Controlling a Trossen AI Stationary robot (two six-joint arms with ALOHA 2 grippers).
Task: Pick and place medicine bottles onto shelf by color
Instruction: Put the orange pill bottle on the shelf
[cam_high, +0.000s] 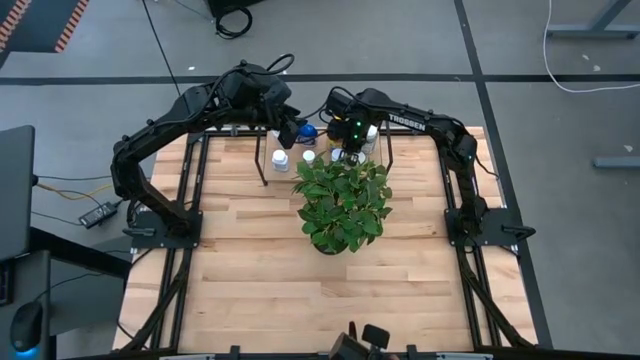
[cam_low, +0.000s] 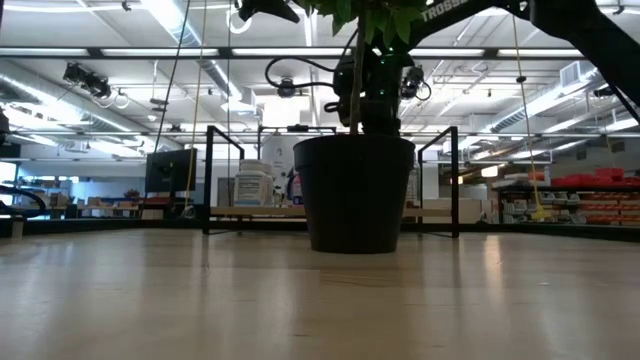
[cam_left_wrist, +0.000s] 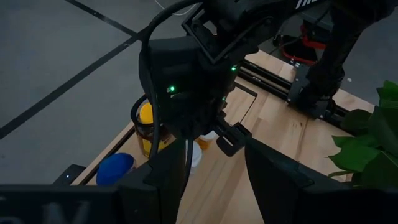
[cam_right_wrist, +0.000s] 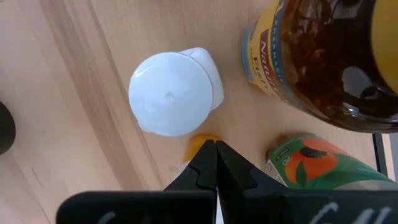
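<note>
A: Table (cam_high: 240, 270) surface?
B: Light wood planks, smooth, satin sheen.
A: Bottles beside the plant (cam_high: 343, 205)?
B: White cap (cam_right_wrist: 169, 93): smooth matt plastic. Amber bottle (cam_right_wrist: 323, 59): glossy, translucent plastic, paper label.
A: Shelf (cam_low: 215, 180)?
B: Light wood board on a thin black metal frame, matt.

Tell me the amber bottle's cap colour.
Yellow; the amber bottle shows it best in the left wrist view.

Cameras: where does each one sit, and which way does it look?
High: overhead, straight down on the table; both arms show.
Low: at tabletop height, level across to the pot; arms enter from above.
Left wrist: on the left arm, past the open left gripper at the right arm.
Right wrist: down past the shut right gripper at a white cap.
Both wrist views share the amber bottle.
</note>
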